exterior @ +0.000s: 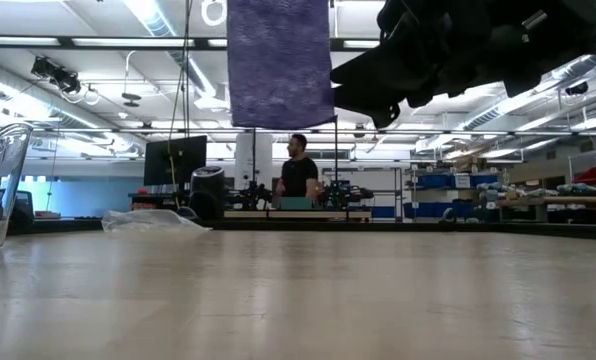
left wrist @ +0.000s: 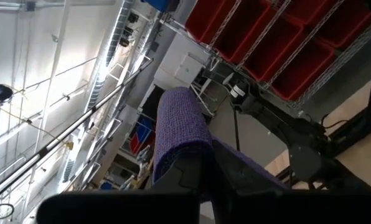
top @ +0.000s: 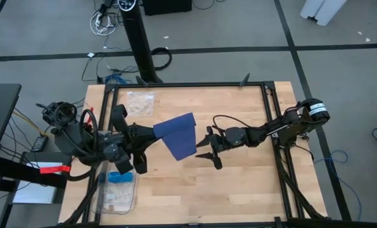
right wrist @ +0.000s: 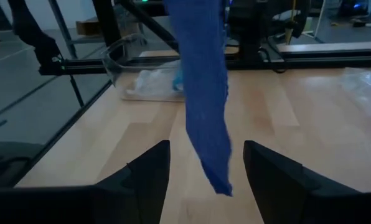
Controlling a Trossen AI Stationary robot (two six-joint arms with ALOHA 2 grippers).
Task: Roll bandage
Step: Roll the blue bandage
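Above table, left claw (top: 152, 134) apparently gripping bandage (top: 179, 135)

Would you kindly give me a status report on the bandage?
Left pincer shut on bandage, held off the table. Right pincer open beside it. Nothing in the way.

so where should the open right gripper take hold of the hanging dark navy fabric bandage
Probably at the free lower end of the dark navy fabric bandage, coming level from the right gripper side. The left gripper pinches its top, so it hangs flat above the table, its tip between the right gripper's open fingers.
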